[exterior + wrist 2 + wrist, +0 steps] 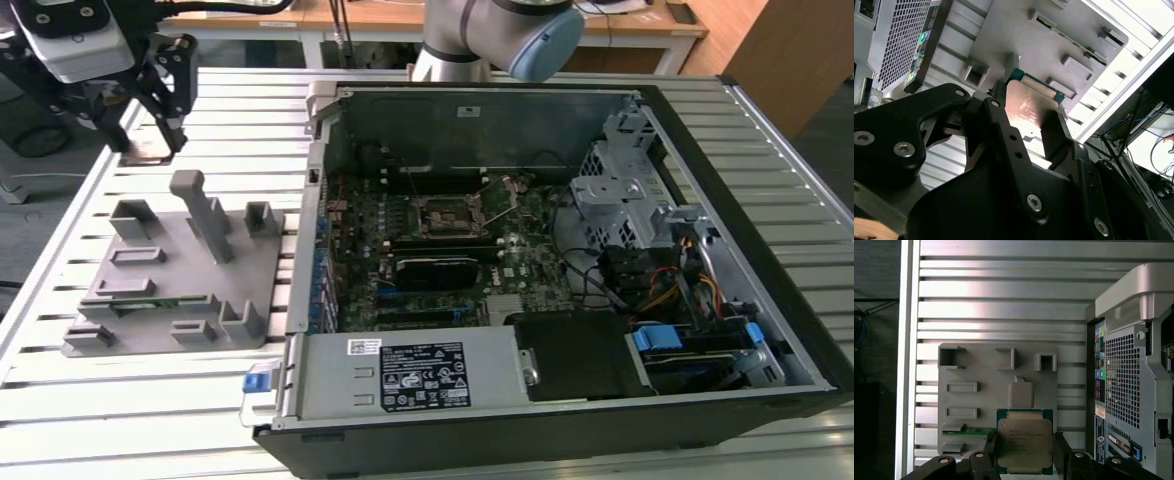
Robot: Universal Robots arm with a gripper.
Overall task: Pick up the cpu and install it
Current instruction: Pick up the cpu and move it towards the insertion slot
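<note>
The claw (151,147) is clamped on two opposite edges of the cpu (1024,445) and holds it level, metal lid toward the first wrist camera. The chip is nearly square, its sides parallel to the grey fixture (979,390) on the worktop (1004,290) beneath.

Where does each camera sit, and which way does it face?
Exterior view: above the table, looking down on case, fixture; arm, gripper show.
First wrist view: on the wrist, looking straight down past the fingers at the cpu.
Second wrist view: on the wrist, slanted along the fingers at the cpu.
Shared: all show the fixture; both wrist views, the gripped cpu.
</note>
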